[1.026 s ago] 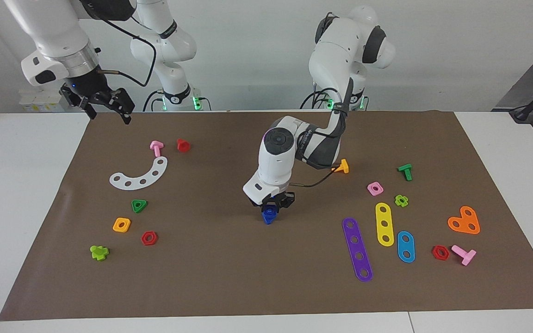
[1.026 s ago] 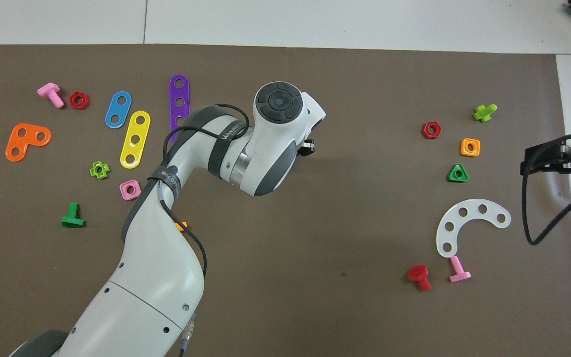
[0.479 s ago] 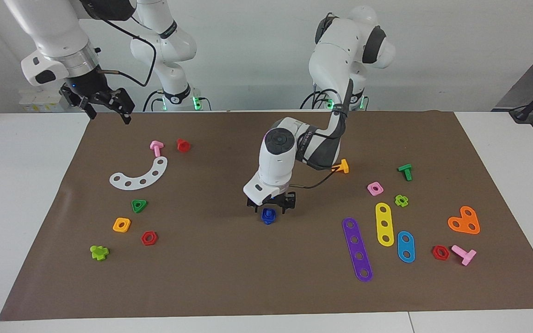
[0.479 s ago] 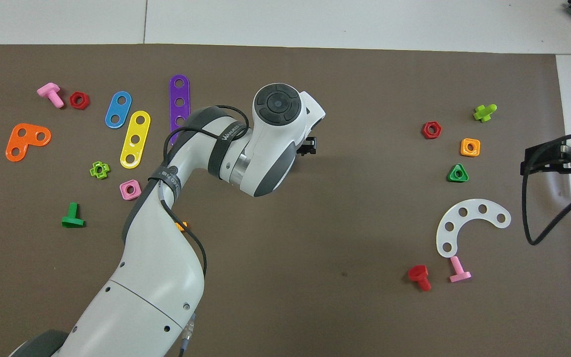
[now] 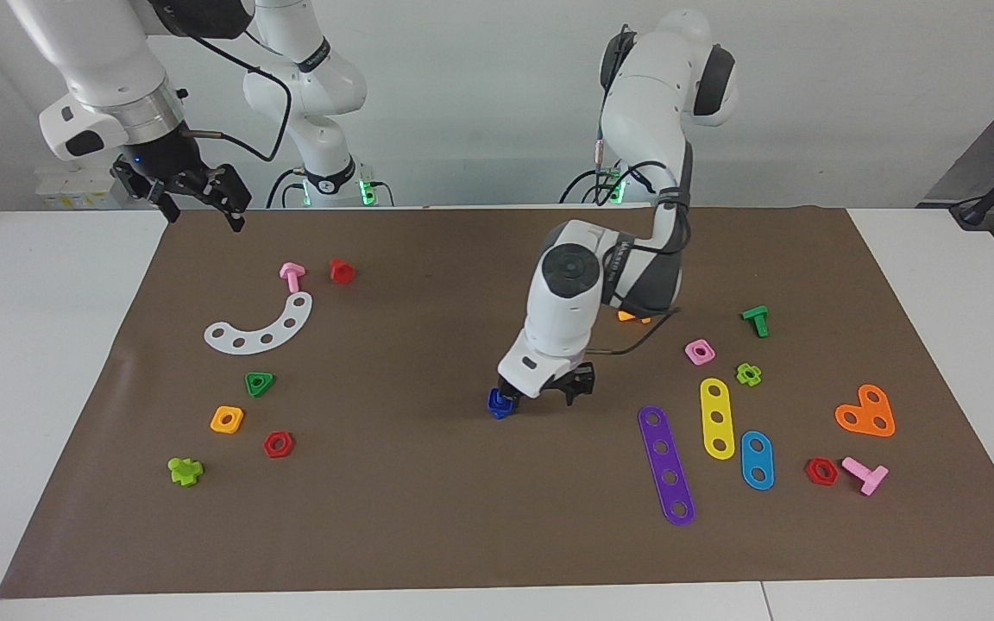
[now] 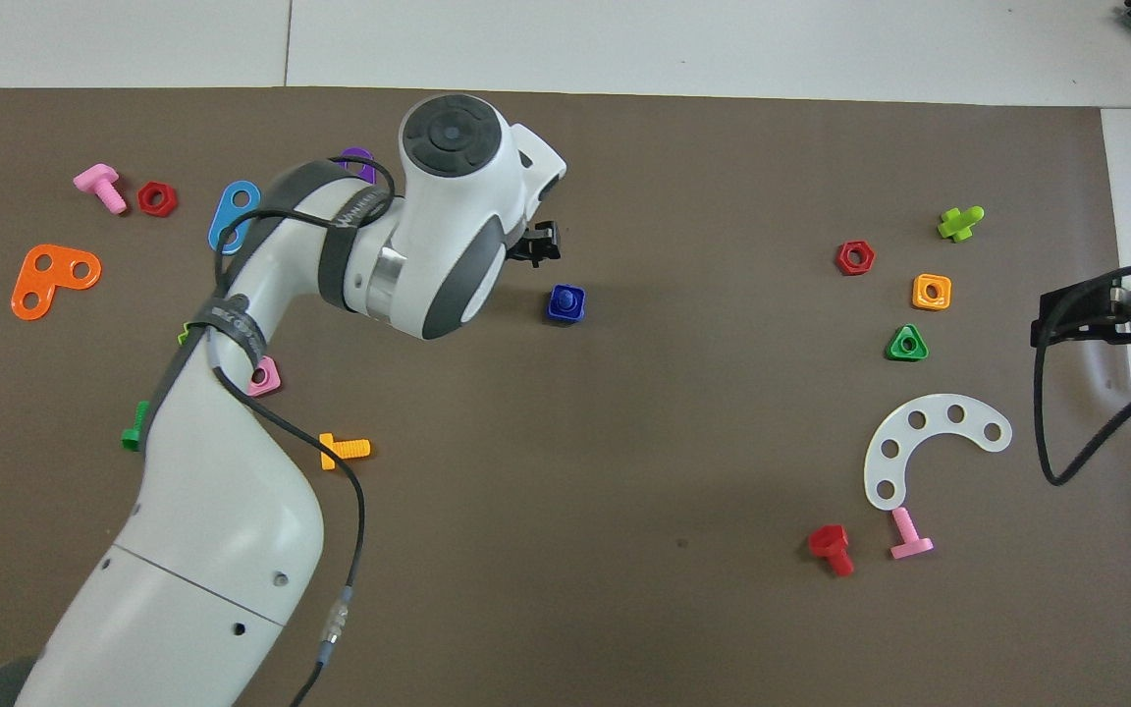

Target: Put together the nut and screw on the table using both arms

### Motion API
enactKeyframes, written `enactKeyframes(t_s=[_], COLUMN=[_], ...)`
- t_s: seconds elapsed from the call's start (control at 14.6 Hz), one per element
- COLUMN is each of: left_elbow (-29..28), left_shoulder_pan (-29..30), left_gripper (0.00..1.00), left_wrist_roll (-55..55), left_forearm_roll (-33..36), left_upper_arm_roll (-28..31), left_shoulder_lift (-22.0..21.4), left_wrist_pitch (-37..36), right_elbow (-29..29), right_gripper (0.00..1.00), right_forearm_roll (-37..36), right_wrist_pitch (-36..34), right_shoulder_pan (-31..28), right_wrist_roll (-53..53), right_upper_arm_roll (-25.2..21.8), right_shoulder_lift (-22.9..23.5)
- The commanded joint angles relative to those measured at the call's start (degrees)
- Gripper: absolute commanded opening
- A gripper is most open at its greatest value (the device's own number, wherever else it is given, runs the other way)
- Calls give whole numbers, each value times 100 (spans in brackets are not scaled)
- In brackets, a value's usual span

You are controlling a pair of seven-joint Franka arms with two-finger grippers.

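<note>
The dark-blue square nut point(image 5: 500, 404) sits on the dark-blue screw, whose shank tip point(image 6: 565, 294) pokes up through the nut's point(image 6: 565, 306) hole. The two stand as one piece near the middle of the brown mat point(image 5: 428, 517) on the white table point(image 5: 31, 345). My left gripper point(image 5: 546, 398) is open and empty, low over the mat just beside the piece, toward the left arm's end; one finger point(image 6: 543, 242) shows in the overhead view. My right gripper point(image 5: 197, 197) waits open and raised over the mat's edge at the right arm's end, also in the overhead view point(image 6: 1105, 319).
Toward the right arm's end lie a white curved strip point(image 5: 260, 326), a green triangular nut point(image 5: 260, 383), an orange nut point(image 5: 227, 419) and a red hex nut point(image 5: 278, 444). Toward the left arm's end lie a purple strip point(image 5: 666, 466), a yellow strip point(image 5: 716, 417) and a pink nut point(image 5: 700, 351).
My left gripper opened, let go of the dark-blue piece and moved aside toward the left arm's end. The piece stays standing on the mat. The right arm has not moved.
</note>
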Motion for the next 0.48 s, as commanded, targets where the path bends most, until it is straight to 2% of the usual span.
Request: enactKeyframes(t_s=[0.0,0.21,0.41], left_elbow=[-155,-698,-1331], left_shoulder_pan=[707,1533,2149], left_gripper=[94,93,93], left_wrist_roll=[481,1500,2380], left_forearm_roll=[-72,-309,-301], left_upper_arm_roll=[-117,-29,-11], left_shoulder_lift=[-802,-1575,-2086], left_wrist_pitch=[-606,-818,-853], right_elbow=[-145,-145,-145], right_gripper=[100,100,100], right_forearm_roll=[122,122,122], right_wrist_pitch=[110,110,110], right_shoulder_pan=[-40,-40,-40], right_wrist_roll=[-32,-32,-32], right_upper_arm_roll=[2,2,2], right_shoulder_lift=[-129,-121,-121])
